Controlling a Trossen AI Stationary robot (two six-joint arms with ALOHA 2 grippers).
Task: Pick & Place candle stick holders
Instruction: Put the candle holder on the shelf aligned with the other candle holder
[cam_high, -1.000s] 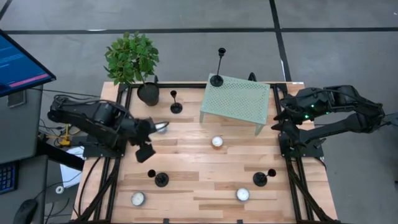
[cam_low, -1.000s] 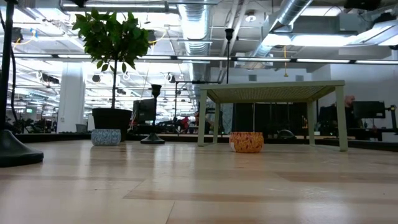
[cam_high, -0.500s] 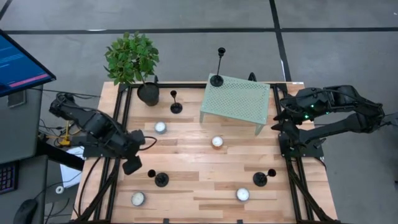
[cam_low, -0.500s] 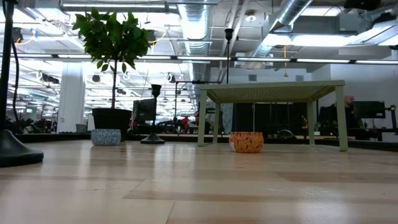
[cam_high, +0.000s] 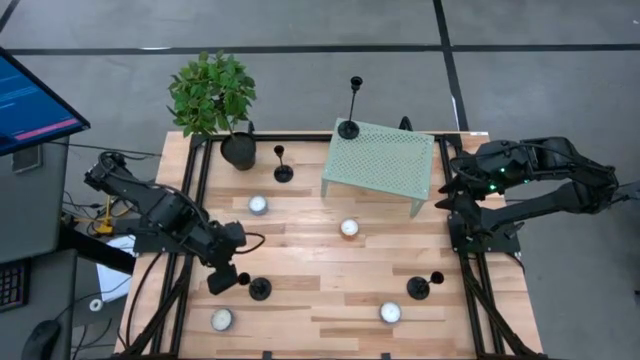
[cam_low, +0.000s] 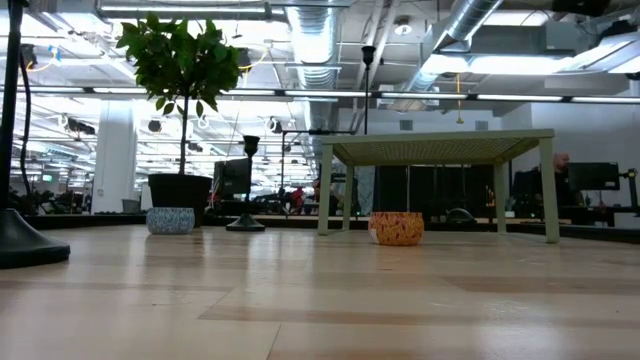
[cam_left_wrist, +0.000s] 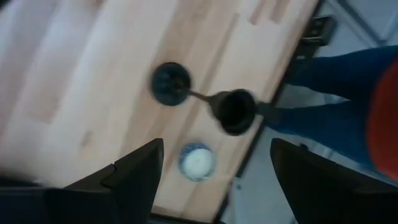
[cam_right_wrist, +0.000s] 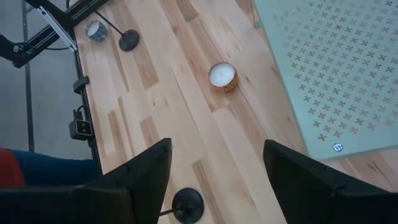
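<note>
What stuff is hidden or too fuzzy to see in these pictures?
- Low view: neither arm shows at all.
- Left wrist view: the candlestick below the open left gripper is blurred; its cup hides part of the stem.
- High view: the front-left candlestick sits beside the left gripper; touching or apart, too small to tell.
- Right wrist view: a candlestick is cut off by the picture's edge.

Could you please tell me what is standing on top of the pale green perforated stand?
One tall black candle stick holder stands on the green stand, at its back-left corner. The rest of the top is bare. What lies beneath it is hidden from above; the low view shows nothing directly under it.
</note>
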